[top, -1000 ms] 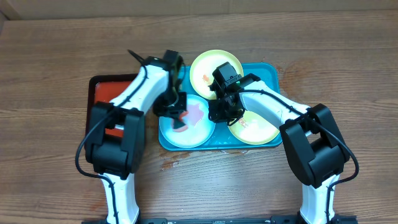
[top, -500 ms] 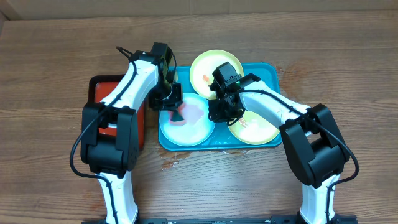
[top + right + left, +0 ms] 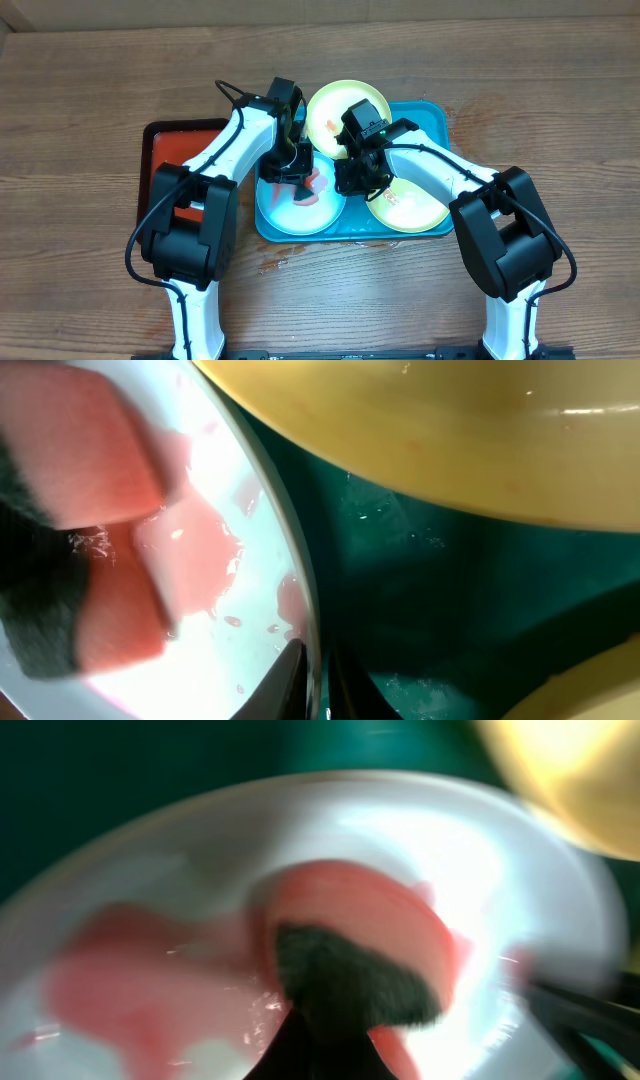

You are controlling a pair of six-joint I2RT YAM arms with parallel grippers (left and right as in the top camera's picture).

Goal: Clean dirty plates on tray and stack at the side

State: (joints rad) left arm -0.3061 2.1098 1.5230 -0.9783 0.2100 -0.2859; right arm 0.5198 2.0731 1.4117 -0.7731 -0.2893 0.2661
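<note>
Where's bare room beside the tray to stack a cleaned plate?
Bare table lies right of the teal tray and in front of it, between the arms. The tray is crowded: light blue plate, rear yellow-green plate, right yellow-green plate, left gripper, right gripper. The left arm overhangs the red tray.

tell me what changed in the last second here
The left gripper, shut on the pink sponge with a dark scouring face, shifted left on the round light blue plastic plate, then back right. The right gripper stayed pinched on that plate's rim; the teal rectangular plastic tray and both round pale yellow-green plastic plates did not move.
</note>
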